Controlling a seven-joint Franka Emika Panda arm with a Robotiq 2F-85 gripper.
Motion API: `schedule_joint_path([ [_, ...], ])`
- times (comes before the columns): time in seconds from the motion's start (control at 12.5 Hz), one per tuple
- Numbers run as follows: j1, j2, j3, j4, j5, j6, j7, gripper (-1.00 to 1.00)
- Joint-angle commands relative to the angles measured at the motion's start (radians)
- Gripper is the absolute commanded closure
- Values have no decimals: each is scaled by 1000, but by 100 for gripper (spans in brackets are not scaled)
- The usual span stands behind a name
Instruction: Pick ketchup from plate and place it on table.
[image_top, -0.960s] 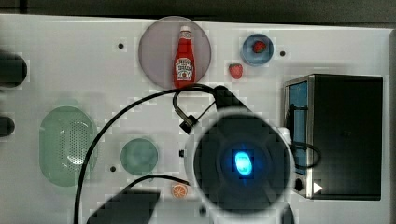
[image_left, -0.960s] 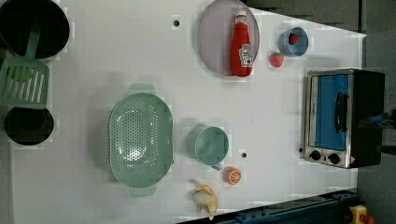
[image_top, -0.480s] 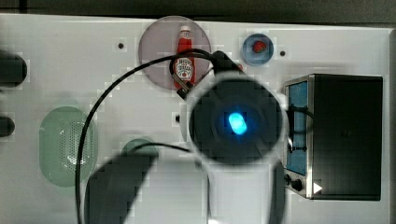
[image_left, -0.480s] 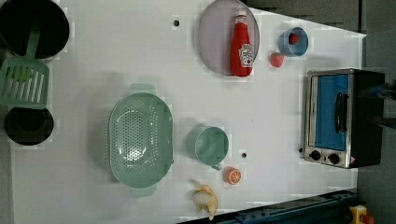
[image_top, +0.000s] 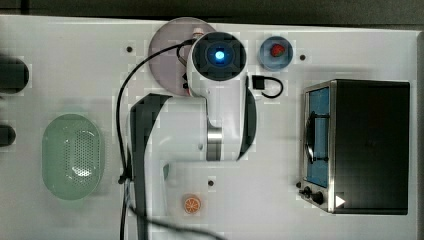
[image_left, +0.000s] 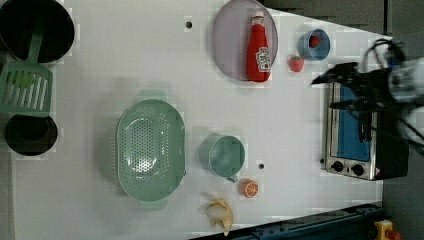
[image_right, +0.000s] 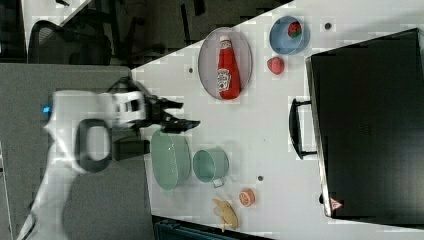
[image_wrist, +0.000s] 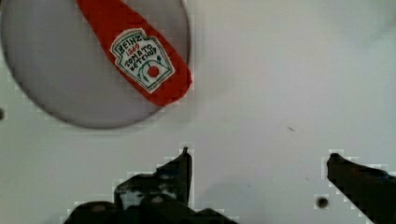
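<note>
- Ketchup (image_left: 259, 49) lies flat on the plate (image_left: 230, 45) in the upper middle of the left view, cap toward the frame's top edge and label facing up; its base reaches the plate's lower rim.
- From the right view I see the same: the ketchup (image_right: 225, 70) rests lengthwise on the plate (image_right: 208, 62), upper centre of the frame.
- My gripper (image_wrist: 257, 163) is spread wide, nothing between the fingers; in the wrist view both dark fingertips (image_wrist: 180, 161) hang over bare white bench (image_wrist: 280, 84), apart from the bottle.
- In the wrist view the ketchup (image_wrist: 140, 60) lies diagonally, its base just over the edge of the plate (image_wrist: 51, 70).
- In the top view the arm (image_top: 220, 100) covers the right part of the plate (image_top: 165, 50), upper centre of the frame.
- A blue bowl (image_left: 315, 45) holding a strawberry sits in the upper right of the left view, with a second strawberry (image_left: 296, 63) on the bench (image_left: 125, 60) between that bowl and the plate.
- A toaster oven (image_left: 357, 135) stands at the right edge of the left view; the gripper (image_left: 334, 90) shows just above it.
- Lower in the left view I see a green colander (image_left: 150, 150), a green cup (image_left: 226, 156), an orange slice (image_left: 250, 188) and a banana (image_left: 220, 214).
</note>
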Motion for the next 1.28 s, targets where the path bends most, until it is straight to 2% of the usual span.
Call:
schedule_joint_path([
  [0.08, 23, 58, 12, 13, 0, 106, -72, -100],
  [0.4, 26, 221, 14, 55, -1, 238, -354, -100],
  [0.72, 31, 370, 14, 178, -1, 258, -630, -100],
  [1.04, 41, 498, 14, 303, -10, 260, -710, -100],
  [1.28, 53, 580, 14, 366, -57, 274, -710, -100],
])
